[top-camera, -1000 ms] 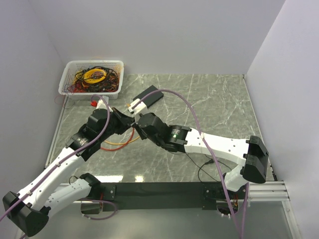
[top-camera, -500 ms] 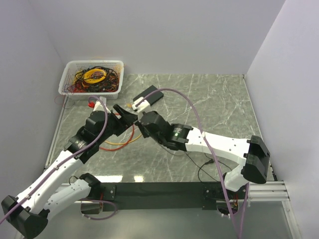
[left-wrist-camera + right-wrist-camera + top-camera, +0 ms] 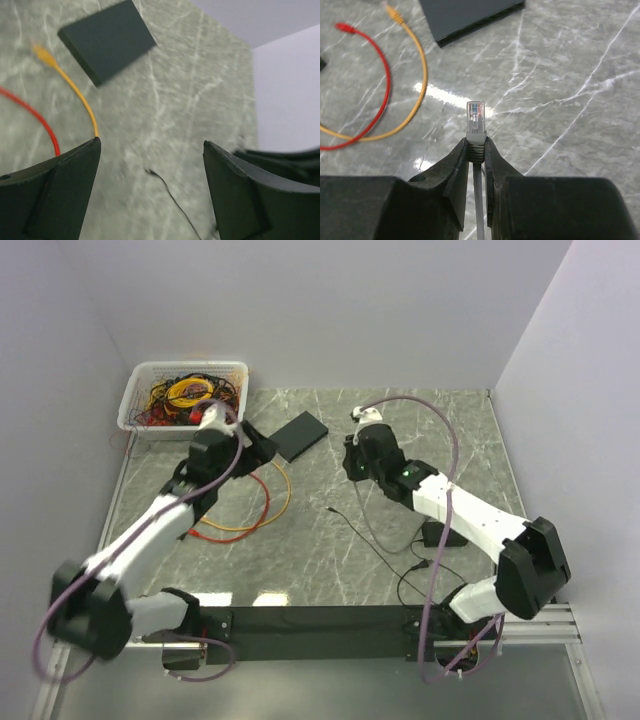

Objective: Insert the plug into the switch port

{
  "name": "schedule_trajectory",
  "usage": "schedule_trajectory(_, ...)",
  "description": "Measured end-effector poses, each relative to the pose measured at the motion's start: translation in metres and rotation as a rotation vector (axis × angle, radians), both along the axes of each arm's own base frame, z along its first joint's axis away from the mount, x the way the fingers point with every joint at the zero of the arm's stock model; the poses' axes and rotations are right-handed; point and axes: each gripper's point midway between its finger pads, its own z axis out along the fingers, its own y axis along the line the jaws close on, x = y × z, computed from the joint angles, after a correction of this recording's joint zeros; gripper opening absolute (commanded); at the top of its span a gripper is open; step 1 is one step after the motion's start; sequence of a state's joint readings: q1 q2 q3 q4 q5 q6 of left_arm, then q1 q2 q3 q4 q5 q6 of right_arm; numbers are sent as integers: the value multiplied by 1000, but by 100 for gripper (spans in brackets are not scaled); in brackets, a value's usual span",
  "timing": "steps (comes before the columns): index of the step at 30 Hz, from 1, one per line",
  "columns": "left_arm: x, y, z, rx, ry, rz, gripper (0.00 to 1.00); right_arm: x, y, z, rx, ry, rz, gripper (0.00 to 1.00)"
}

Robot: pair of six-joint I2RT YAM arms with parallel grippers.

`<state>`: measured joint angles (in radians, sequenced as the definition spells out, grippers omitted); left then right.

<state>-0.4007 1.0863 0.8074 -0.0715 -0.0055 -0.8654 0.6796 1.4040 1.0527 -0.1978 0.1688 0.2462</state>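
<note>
The plug, a clear connector on a grey boot with a grey cable, sticks out between the fingers of my right gripper, which is shut on the boot. The switch is a flat black box lying at the back middle of the marble table; it also shows at the top of the right wrist view, well ahead of the plug. My right gripper hovers to the right of the switch. My left gripper hangs just left of the switch, open and holding nothing.
A yellow cable and a red cable loop on the table in front of the switch. A white basket of tangled cables stands at the back left. A thin black wire and a black adapter lie near the right arm.
The two grippers were together in front of the switch. My left gripper has opened and drawn back toward the basket. My right gripper has swung right, carrying the plug.
</note>
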Motion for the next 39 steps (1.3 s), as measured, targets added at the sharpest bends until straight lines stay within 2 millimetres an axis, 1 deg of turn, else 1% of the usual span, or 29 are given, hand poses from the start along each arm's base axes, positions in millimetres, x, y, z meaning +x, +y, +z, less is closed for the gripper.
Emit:
schedule_trajectory(2, 34, -4, -19, 44, 10, -24, 87, 13, -8, -7, 24, 36, -31, 0)
schedule_trajectory(4, 68, -13, -33, 75, 11, -63, 82, 32, -8, -16, 54, 78, -53, 0)
schedule_trajectory(5, 91, -20, -38, 84, 1, -88, 80, 44, -6, -22, 70, 103, -63, 0)
schedule_trajectory(6, 107, -25, -42, 89, -7, -107, 76, 58, -3, -26, 89, 119, -73, 0)
schedule_trajectory(8, 150, -38, -50, 79, -36, -160, 76, 82, 0, -36, 119, 151, -93, 0)
schedule_trajectory(9, 168, -42, -55, 70, -54, -178, 76, 95, 1, -40, 134, 166, -104, 0)
schedule_trajectory(10, 182, -43, -62, 61, -57, -192, 76, 108, 2, -46, 151, 181, -115, 0)
schedule_trajectory(12, 209, -40, -75, 46, -64, -207, 76, 134, 5, -54, 185, 203, -133, 0)
schedule_trajectory(15, 247, -27, -92, 39, -64, -201, 77, 172, 12, -62, 224, 211, -154, 0)
schedule_trajectory(18, 278, -15, -99, 36, -81, -198, 77, 212, 19, -67, 250, 198, -184, 0)
schedule_trajectory(21, 293, -16, -99, 45, -100, -209, 77, 243, 28, -73, 264, 187, -206, 0)
schedule_trajectory(24, 293, -18, -106, 49, -87, -214, 77, 264, 34, -85, 281, 195, -234, 0)
schedule_trajectory(26, 292, -19, -110, 50, -77, -218, 76, 266, 34, -100, 284, 224, -257, 0)
schedule_trajectory(28, 290, -22, -113, 51, -67, -224, 76, 263, 31, -113, 279, 258, -281, 0)
schedule_trajectory(31, 287, -27, -118, 53, -44, -230, 76, 259, 26, -127, 269, 308, -317, 0)
schedule_trajectory(33, 284, -30, -123, 56, -29, -232, 76, 261, 25, -127, 278, 320, -332, 0)
schedule_trajectory(35, 282, -34, -130, 58, -5, -237, 76, 263, 24, -123, 295, 328, -339, 0)
schedule_trajectory(39, 280, -43, -151, 62, 67, -241, 76, 264, 26, -119, 334, 344, -332, 0)
